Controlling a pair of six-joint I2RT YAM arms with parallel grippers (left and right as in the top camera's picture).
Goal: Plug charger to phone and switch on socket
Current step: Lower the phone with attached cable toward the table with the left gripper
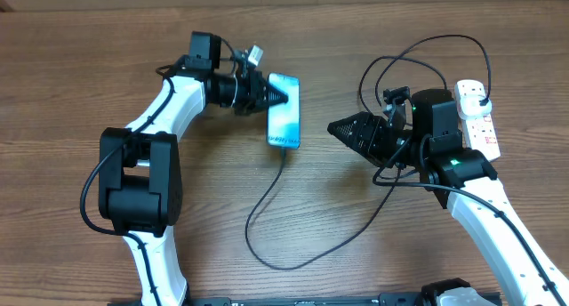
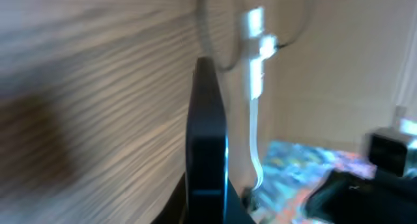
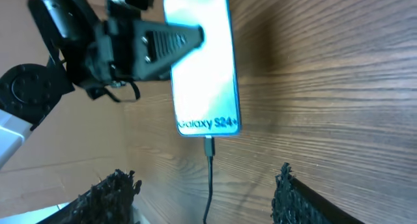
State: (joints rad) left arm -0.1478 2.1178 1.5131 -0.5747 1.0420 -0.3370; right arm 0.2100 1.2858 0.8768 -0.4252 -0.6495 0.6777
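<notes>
Reaching from opposite sides: left tool (image 1: pixel 284 99) clenched, tip on phone (image 1: pixel 286 124); right tool (image 1: pixel 336 127) released, pointing toward it.

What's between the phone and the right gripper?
Only bare table, seen overhead, from phone to right gripper; the charger trails off the phone's end.

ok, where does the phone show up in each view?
Overhead: phone upper centre, screen up.
Left wrist: phone likely the dark upright shape, lower centre.
Right wrist: phone top centre, "Galaxy S24+" text at its lower end.
Shared landmark: the left hand, its tip over the phone's edge.
</notes>
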